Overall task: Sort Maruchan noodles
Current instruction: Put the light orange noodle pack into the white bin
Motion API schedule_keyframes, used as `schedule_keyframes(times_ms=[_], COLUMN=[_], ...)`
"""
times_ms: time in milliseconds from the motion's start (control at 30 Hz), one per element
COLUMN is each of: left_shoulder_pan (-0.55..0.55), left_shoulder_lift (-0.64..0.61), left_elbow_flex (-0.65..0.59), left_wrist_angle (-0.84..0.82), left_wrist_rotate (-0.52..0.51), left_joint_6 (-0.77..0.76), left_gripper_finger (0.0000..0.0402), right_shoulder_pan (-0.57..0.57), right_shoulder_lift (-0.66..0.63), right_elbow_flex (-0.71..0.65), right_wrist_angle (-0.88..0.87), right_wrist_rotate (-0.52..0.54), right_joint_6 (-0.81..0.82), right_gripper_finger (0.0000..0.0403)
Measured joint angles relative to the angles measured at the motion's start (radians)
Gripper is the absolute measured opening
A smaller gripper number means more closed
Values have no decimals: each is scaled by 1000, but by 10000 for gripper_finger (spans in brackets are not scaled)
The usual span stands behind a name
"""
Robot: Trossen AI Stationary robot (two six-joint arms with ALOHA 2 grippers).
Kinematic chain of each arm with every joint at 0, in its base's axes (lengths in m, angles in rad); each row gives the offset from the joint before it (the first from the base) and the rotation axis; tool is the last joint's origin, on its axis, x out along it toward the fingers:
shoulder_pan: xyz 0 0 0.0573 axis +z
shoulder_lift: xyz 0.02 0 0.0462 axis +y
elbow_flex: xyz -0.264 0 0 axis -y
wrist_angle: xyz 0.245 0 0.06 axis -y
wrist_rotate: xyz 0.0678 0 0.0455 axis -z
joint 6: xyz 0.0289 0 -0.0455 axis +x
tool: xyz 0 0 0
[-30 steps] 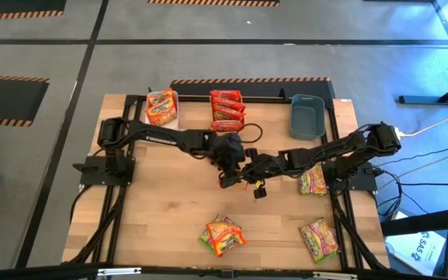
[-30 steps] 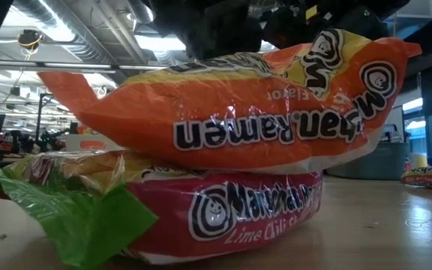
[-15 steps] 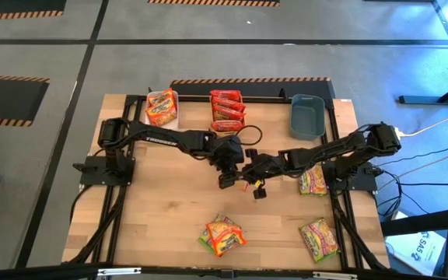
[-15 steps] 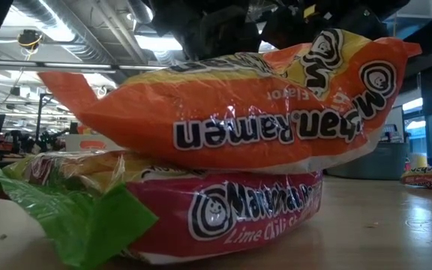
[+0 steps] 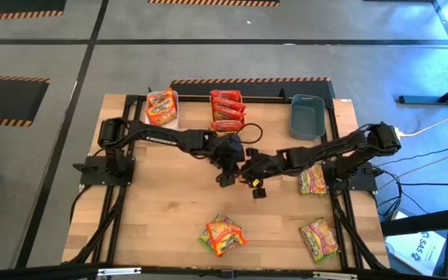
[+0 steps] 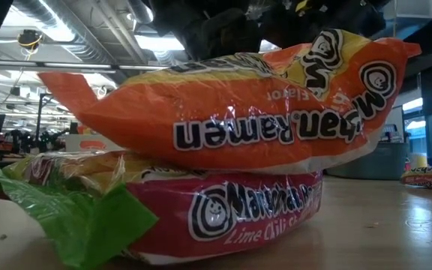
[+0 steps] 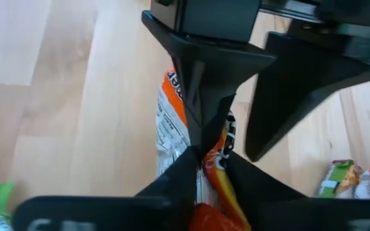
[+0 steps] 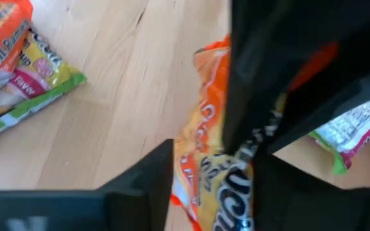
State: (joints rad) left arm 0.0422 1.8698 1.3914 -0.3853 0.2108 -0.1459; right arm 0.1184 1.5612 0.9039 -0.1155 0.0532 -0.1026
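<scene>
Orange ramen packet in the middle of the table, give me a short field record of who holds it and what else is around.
held item: orange ramen packet, between the two arms, mid-table
left end effector: shut on the packet
right end effector: beside the left one, fingers parted around the packet
white bin: back left, holds orange packets
orange bin: back centre, holds red packets
grey-blue bin: back right, looks empty
loose packets: front pile, green-yellow packet at front right, another by the right arm

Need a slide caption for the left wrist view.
Left gripper pinches an orange ramen packet above the wooden table, mid-handover.
</scene>
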Motion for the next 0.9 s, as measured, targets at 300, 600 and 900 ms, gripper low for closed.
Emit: schedule_keyframes(times_ms=[300,600,900], left_shoulder_pan=[0,-20,-16], left_shoulder_lift=[-10,-152,-374], left_elbow_flex=[3,-4,-200], left_wrist_angle=[2,-153,-165], left_wrist_rotate=[-17,-65,-214], left_joint_6=[28,78,81], left_gripper_finger=[11,4,2], right_shoulder_pan=[0,-2,-9], right_shoulder_lift=[-29,-246,-320], right_elbow_flex=[84,-11,-127], right_wrist_angle=[-210,-236,-121], right_wrist_rotate=[-11,47,170], right_joint_6=[-2,44,41], right_gripper_finger=[210,211,211])
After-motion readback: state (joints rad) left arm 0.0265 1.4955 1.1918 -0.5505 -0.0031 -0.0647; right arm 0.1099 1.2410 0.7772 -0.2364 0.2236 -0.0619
